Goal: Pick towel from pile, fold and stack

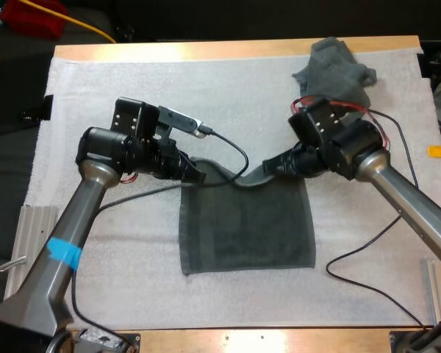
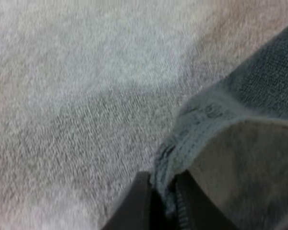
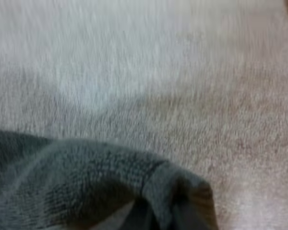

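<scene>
Towel [image 1: 246, 228] lies spread at centre, fold not begun. Left gripper [image 1: 198, 175] pinches its eleven o'clock corner. Right gripper [image 1: 256, 175] seemingly clamps the twelve o'clock edge. Pile [image 1: 334, 66] waits at one o'clock.

wooden table [image 1: 206, 50] with a white mat [image 1: 117, 88] covering most of it. one dark towel [image 1: 246, 232] spread mid-mat toward the near edge, crumpled towel [image 1: 336, 70] at the far right corner.
</scene>
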`<action>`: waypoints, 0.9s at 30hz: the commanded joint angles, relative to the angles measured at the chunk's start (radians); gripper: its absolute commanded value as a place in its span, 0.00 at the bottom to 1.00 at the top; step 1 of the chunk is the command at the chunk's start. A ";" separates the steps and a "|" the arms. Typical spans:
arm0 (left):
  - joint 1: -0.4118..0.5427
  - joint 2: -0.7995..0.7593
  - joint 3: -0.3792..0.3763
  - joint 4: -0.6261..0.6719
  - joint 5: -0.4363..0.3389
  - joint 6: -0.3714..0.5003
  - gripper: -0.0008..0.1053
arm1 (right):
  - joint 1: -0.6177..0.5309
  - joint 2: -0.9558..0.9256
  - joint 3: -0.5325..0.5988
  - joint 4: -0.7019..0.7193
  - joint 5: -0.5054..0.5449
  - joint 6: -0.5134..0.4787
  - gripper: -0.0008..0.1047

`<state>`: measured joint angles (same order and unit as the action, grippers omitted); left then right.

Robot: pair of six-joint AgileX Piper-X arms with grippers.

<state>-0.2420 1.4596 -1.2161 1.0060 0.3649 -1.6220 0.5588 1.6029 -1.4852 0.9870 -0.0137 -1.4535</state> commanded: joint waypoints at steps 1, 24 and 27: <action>0.001 0.017 -0.002 -0.017 0.016 -0.007 0.05 | -0.013 0.009 0.001 -0.009 -0.030 0.017 0.02; 0.196 0.307 -0.002 -0.194 0.491 -0.299 0.05 | -0.149 0.218 0.001 -0.242 -0.277 0.475 0.02; 0.199 0.307 -0.002 -0.233 0.494 -0.337 0.14 | -0.163 0.229 0.004 -0.273 -0.277 0.536 0.02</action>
<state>-0.0444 1.7718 -1.2143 0.7939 0.8399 -1.9439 0.4022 1.8344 -1.4829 0.7223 -0.2737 -0.9397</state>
